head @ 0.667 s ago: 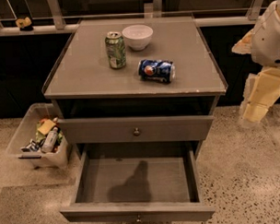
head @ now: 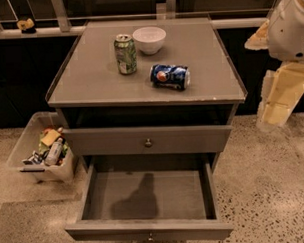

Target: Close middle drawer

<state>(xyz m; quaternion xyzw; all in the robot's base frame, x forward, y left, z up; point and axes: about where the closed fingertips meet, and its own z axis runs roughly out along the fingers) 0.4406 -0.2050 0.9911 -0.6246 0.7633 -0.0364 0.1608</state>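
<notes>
The middle drawer (head: 148, 229) is pulled far out of the grey cabinet. Its wide shallow tray (head: 144, 194) is open to view and holds nothing, with only a shadow on its floor. Its slim front panel faces me at the bottom edge, with a small round knob (head: 150, 237) at centre. My gripper (head: 277, 106) is at the far right on the white and cream arm. It hangs beside the cabinet's right side, above floor level, apart from the drawer.
Another drawer front with a knob (head: 148, 142) sits shut above the open one. On the cabinet top stand a green can (head: 125, 54) and a white bowl (head: 149, 39), and a blue can (head: 170, 76) lies there. A clear bin of items (head: 43, 152) stands on the floor at the left.
The arm at the right has shifted slightly upward. The drawer and the things on top have not moved.
</notes>
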